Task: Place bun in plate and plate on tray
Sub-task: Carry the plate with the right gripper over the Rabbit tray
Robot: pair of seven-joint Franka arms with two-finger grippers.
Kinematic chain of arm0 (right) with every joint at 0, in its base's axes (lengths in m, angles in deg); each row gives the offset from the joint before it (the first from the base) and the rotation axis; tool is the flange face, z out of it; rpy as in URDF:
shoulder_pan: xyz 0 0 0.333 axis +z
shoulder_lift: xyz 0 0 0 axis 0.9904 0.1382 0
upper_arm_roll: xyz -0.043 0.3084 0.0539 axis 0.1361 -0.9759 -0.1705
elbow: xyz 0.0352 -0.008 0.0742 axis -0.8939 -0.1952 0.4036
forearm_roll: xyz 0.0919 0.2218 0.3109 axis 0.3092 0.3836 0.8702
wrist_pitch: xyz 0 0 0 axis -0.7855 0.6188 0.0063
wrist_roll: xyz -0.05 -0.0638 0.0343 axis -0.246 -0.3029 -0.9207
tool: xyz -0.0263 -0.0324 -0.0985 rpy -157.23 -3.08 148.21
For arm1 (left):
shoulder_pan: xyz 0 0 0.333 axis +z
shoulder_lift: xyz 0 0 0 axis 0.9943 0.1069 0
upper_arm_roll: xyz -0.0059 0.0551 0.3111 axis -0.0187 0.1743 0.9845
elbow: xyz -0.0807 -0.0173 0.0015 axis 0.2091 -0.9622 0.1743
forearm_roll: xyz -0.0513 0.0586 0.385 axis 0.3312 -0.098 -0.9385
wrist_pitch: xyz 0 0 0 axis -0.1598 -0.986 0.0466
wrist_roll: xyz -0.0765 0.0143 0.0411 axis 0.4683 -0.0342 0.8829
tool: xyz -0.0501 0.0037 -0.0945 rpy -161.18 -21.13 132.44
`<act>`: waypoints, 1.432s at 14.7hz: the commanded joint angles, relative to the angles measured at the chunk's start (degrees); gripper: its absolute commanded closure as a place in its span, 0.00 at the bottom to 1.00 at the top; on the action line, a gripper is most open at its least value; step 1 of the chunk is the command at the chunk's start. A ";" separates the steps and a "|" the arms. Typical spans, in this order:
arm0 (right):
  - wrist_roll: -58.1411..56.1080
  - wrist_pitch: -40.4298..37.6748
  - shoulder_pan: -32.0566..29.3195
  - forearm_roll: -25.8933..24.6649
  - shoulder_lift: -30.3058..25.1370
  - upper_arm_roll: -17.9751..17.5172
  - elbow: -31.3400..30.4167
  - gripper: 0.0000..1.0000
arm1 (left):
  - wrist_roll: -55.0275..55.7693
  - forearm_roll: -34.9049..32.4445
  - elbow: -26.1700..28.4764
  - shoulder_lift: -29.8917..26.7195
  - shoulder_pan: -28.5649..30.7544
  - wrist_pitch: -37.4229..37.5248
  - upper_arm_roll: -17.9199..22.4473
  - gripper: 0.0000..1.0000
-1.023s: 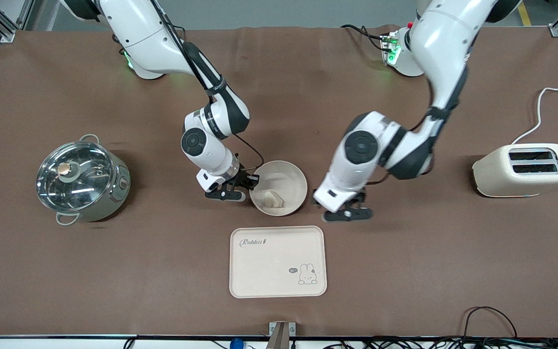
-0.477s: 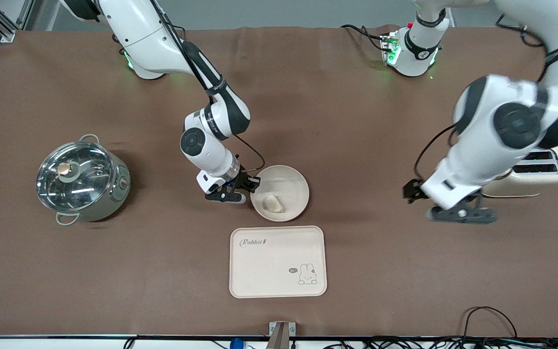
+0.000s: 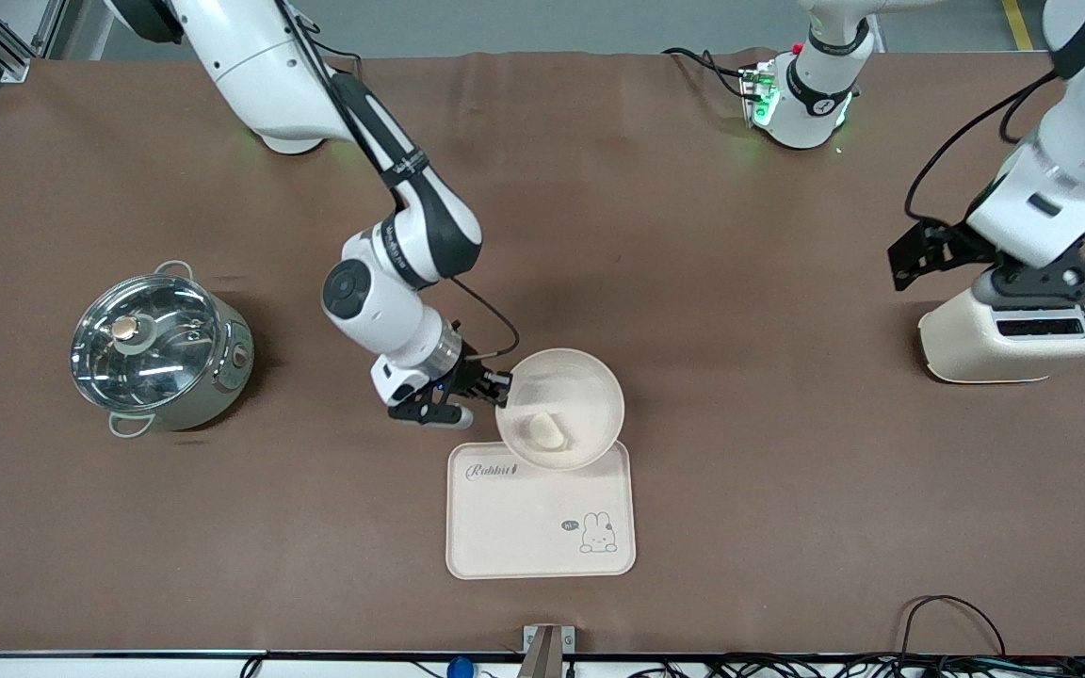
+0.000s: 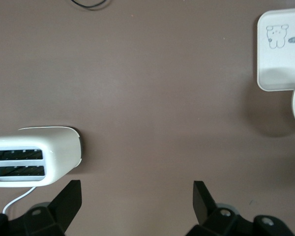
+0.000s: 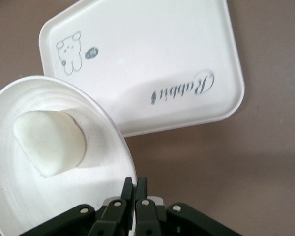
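The round cream plate is lifted and hangs over the tray's edge farthest from the front camera. The bun lies inside it. My right gripper is shut on the plate's rim at the side toward the right arm's end of the table. In the right wrist view the fingers pinch the rim, with the plate, the bun and the tray below. The cream "Rabbit" tray lies near the front edge. My left gripper is open and empty above the toaster.
A cream toaster stands at the left arm's end of the table, also in the left wrist view. A steel pot with a glass lid stands at the right arm's end. Cables run along the front edge.
My right gripper has lifted the plate with the bun and carried it toward the front camera, over the tray's edge. My left arm has swung away to above the toaster.
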 commanded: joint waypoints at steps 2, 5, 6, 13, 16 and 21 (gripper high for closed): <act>-1.05 -13.22 -4.26 -3.80 14.72 -0.43 24.48 1.00 | -0.39 0.92 -3.15 1.64 0.34 -0.09 -0.28 0.00; -8.84 -13.15 -6.45 -4.33 20.54 0.19 31.02 1.00 | -0.48 0.48 -3.42 1.38 0.42 0.44 -0.11 0.00; -10.35 -13.06 -6.80 -4.33 21.95 0.19 32.43 1.00 | -1.17 0.40 -3.42 1.29 0.51 0.61 0.07 0.00; -10.63 -11.48 -6.90 -4.07 30.22 -0.51 39.73 1.00 | -3.11 0.31 -3.51 1.11 0.60 1.67 0.16 0.00; -10.28 -11.31 -6.63 -4.07 30.83 -0.43 39.83 1.00 | -5.04 0.48 -3.51 1.11 1.83 1.67 0.25 0.00; -7.91 -10.34 -7.86 -3.81 33.83 -1.04 44.22 1.00 | -4.86 0.83 -3.51 1.11 1.74 1.67 0.25 0.00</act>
